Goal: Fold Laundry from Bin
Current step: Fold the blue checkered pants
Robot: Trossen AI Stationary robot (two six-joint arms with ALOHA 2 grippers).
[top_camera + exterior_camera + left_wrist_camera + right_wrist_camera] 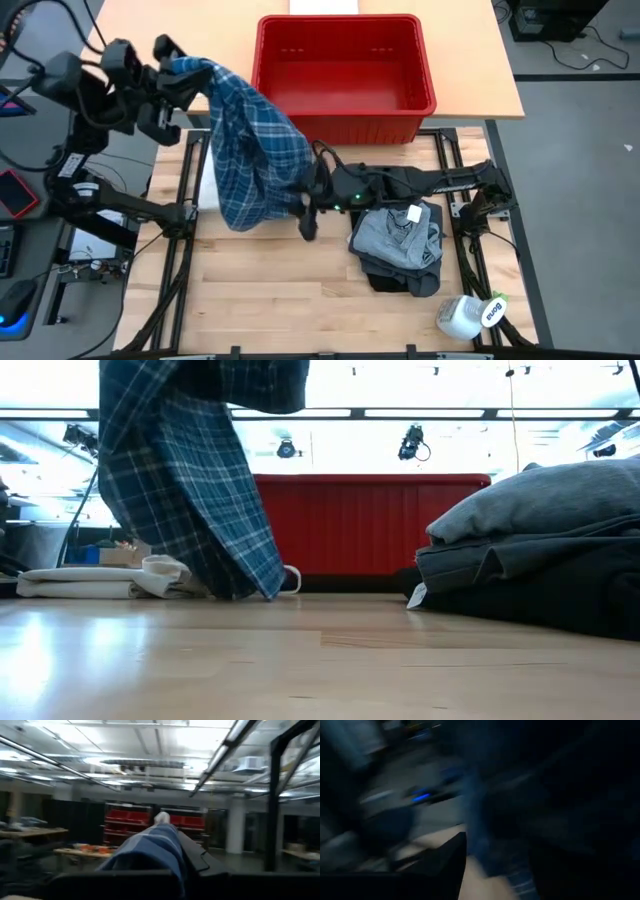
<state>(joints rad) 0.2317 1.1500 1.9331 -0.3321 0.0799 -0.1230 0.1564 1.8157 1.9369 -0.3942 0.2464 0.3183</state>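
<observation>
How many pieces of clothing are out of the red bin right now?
At least 4 visible: a plaid shirt held up at the table's left, a light grey garment stacked on two dark ones at right. More may be hidden underneath.

The blue-and-white plaid cloth shirt (250,150) hangs soft and matt, finely woven. The bright red rectangular plastic bin (345,75) looks smooth with a slight gloss, its wall ribbed. The pale wooden tabletop (300,660) shines faintly, while the folded grey garments (400,240) look soft and matt.
</observation>
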